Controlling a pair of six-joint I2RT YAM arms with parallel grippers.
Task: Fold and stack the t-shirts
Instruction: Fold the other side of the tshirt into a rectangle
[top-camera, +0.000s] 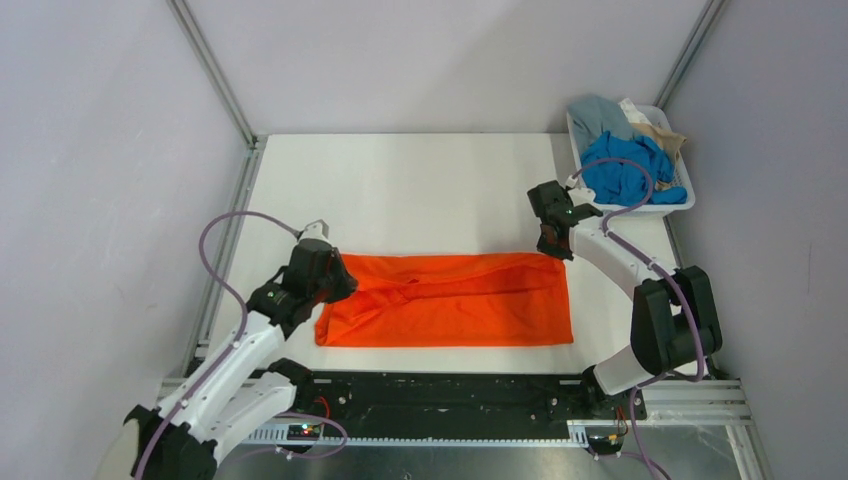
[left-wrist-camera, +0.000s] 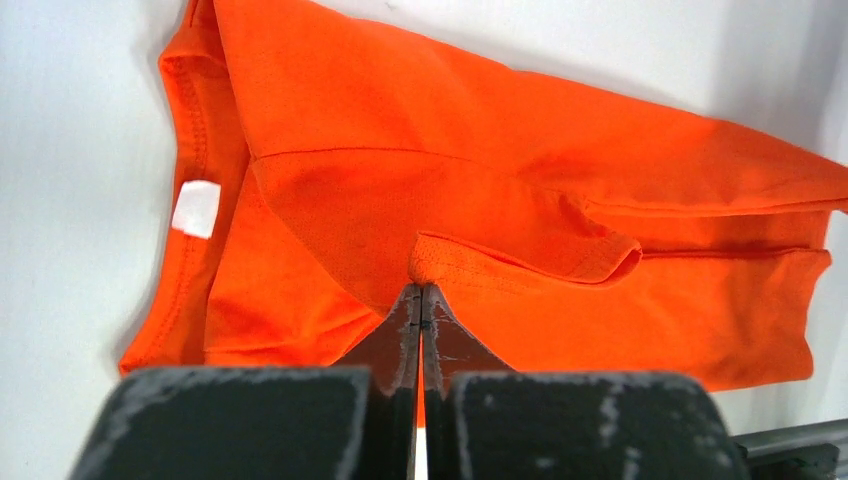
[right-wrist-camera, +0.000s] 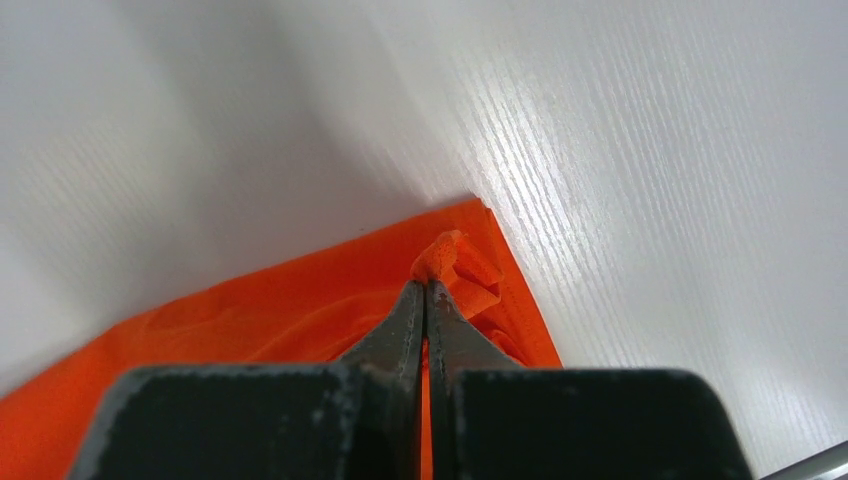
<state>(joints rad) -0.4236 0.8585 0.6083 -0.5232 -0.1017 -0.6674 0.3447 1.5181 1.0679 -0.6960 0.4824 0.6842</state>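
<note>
The orange t-shirt (top-camera: 450, 300) lies as a long folded strip across the near middle of the table. My left gripper (top-camera: 335, 277) is shut on a fold of its cloth at the strip's left end; the left wrist view shows the jaws (left-wrist-camera: 420, 295) pinching a sleeve hem, with the white neck label (left-wrist-camera: 196, 208) to the left. My right gripper (top-camera: 556, 245) is shut on the shirt's far right corner, seen bunched at the tips in the right wrist view (right-wrist-camera: 428, 283). The bright blue (top-camera: 625, 170), pale grey-blue (top-camera: 598, 113) and beige (top-camera: 662, 133) shirts lie heaped in the basket.
A white plastic basket (top-camera: 668, 207) stands at the far right corner of the white table (top-camera: 420, 190). Metal frame posts rise at the table's far corners. A black rail (top-camera: 440, 395) runs along the near edge between the arm bases.
</note>
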